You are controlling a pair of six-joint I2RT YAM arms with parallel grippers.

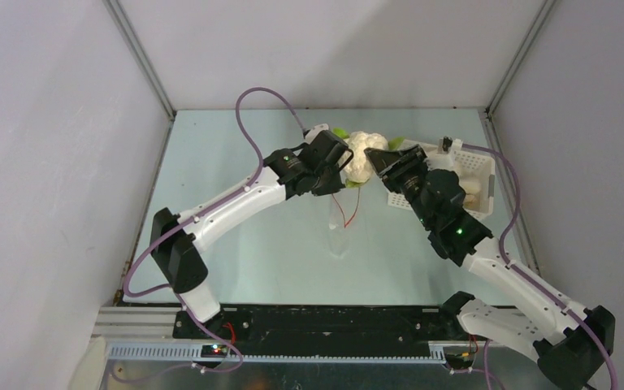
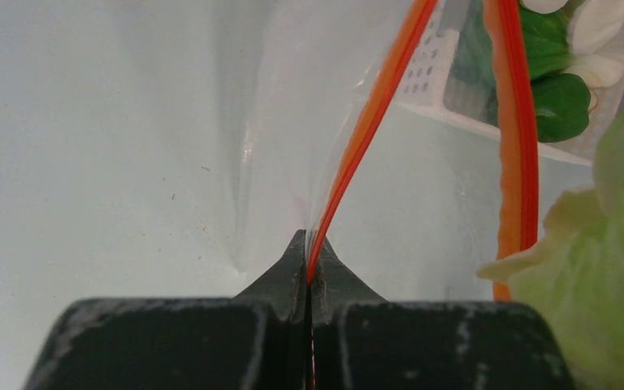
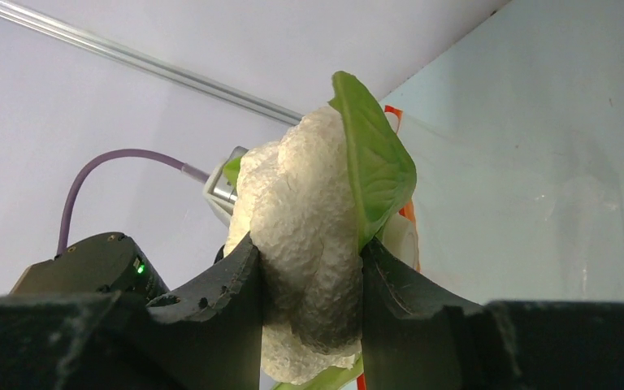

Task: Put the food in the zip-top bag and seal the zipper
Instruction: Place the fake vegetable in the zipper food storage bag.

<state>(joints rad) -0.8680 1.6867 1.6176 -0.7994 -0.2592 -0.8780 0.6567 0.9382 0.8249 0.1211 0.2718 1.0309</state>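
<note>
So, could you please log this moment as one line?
left tool: shut on zipper | right tool: shut on toy cauliflower | bag: mouth open

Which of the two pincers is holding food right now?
The right pincer: it clamps the white, green-leafed food piece. The left pincer is instead pinched shut on the zipper of the zip-top bag.

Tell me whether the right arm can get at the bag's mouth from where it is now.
Probably yes. The left claw pinches the zipper, holding the mouth of the zip-top bag parted. The right claw, gripping the food, sits right beside it with nothing visible between.
</note>
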